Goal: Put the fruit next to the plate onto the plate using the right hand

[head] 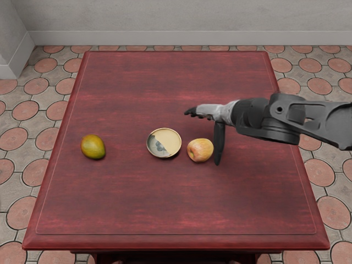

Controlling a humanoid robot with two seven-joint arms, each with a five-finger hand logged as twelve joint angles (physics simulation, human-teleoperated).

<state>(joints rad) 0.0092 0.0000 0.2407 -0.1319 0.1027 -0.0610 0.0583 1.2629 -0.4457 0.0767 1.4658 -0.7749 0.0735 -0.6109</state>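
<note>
Table: dark red wood, filling most of the frame, standing on a floor of round reddish tiles.
Plate: small, round and cream-coloured, with a dark patch on its left inner side; it sits just below the centre of the frame.
Apple: yellow with a red blush, lying on the tabletop just to the right of the plate, outside its rim, with a thin strip of table between them.
Mango: green and yellow, in the left half of the frame, level with the plate and well apart from it.
Right arm: dark grey, coming in from the right edge at mid height and reaching left over the table.
Right hand: spread and holding nothing. Its fingers stretch toward the left, above and slightly right of the apple.
Hanging digit: one dark digit points straight down, its tip just to the right of the apple. Whether it touches the fruit cannot be told.
</note>
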